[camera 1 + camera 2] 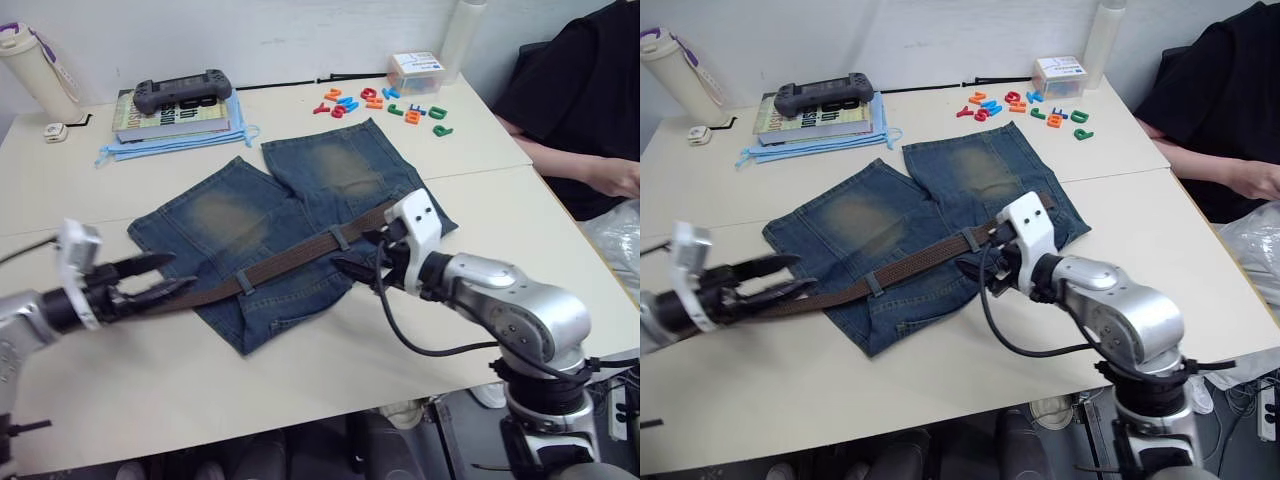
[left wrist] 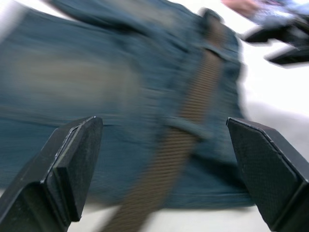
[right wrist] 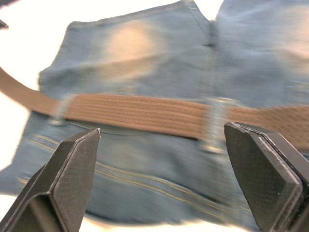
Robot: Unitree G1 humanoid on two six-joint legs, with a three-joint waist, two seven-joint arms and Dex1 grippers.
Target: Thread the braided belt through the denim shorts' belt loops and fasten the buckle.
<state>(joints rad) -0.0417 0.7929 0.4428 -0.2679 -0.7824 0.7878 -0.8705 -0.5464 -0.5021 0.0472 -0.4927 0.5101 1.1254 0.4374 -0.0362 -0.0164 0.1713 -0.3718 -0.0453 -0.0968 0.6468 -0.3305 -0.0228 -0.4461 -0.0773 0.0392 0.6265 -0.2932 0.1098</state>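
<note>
The denim shorts lie flat mid-table, waistband toward me. The braided belt runs slantwise along the waistband and passes under two belt loops. Its near end trails off the shorts onto the table at my left gripper, which hovers open over that end; in the left wrist view the belt lies between the spread fingers. My right gripper is open just above the waistband, with the belt and a loop in front of it. I cannot make out the buckle.
At the back left a game controller lies on a stack of books, next to a bottle. Coloured plastic letters and a small box sit at the back right. A person in black sits at the table's right side.
</note>
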